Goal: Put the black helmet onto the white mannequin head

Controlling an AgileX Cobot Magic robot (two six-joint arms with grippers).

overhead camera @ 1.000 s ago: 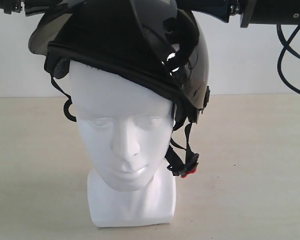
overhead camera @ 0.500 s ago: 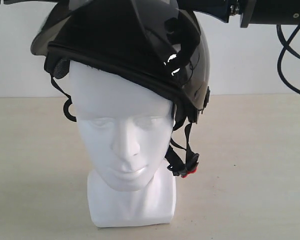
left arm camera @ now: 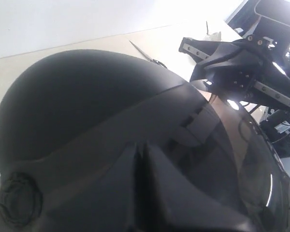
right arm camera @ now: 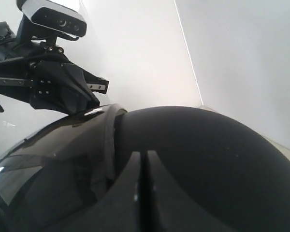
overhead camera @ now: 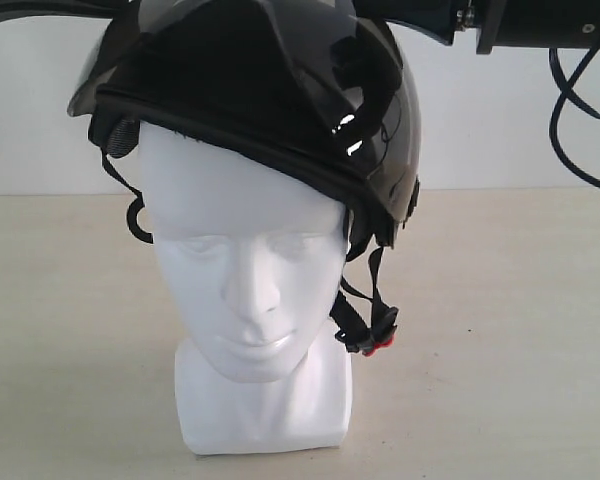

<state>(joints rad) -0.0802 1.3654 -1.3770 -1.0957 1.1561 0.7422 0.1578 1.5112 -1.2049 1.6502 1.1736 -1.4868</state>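
The black helmet (overhead camera: 230,90) sits tilted on the white mannequin head (overhead camera: 245,260), with its rim lower on the right side. Its smoke visor (overhead camera: 100,60) is raised at the upper left. The chin straps hang loose, and the red buckle (overhead camera: 380,343) dangles beside the jaw. In the left wrist view my left gripper (left arm camera: 141,152) is shut, lying on the visor (left arm camera: 208,159) beside the matte shell (left arm camera: 77,101). My right gripper (right arm camera: 144,157) is also shut, resting on the shell (right arm camera: 198,145) near the visor seam (right arm camera: 111,135). Nothing shows between either pair of fingers.
The head's squarish base (overhead camera: 265,410) stands on a beige table (overhead camera: 500,350) before a white wall. The right arm (overhead camera: 540,22) and its cables (overhead camera: 580,110) cross the top right. Each wrist view shows the other arm's wrist and camera (left arm camera: 232,63) (right arm camera: 53,19) just above the helmet.
The visor's left edge has drawn slightly inward and downward. The left arm has shifted along the top edge. The head and the dangling buckle have stayed in place.
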